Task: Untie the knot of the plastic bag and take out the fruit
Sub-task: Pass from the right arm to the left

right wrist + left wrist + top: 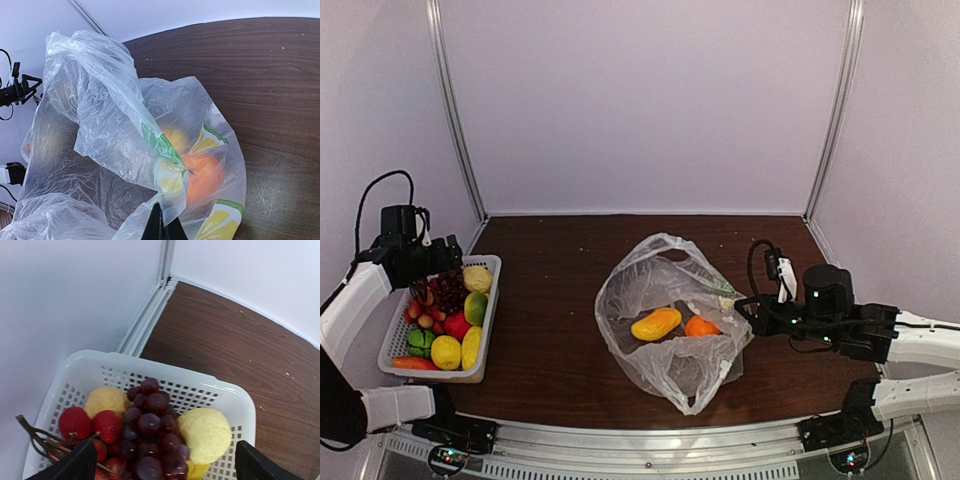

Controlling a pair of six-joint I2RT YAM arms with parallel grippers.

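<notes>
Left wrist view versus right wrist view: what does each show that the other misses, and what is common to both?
Only the left wrist view shows the white slotted plastic basket holding dark purple grapes, red strawberries and yellow lemons. Only the right wrist view shows the clear crinkly plastic bag with a round orange fruit and a yellow fruit inside, and the right gripper shut on the bag's film. Both show the dark brown wooden table and pale wall.

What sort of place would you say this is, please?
Probably a robot test booth, not a home: plain white walls on metal posts, two arms mounted at a brown table, a bag and fruit basket staged on it.
</notes>
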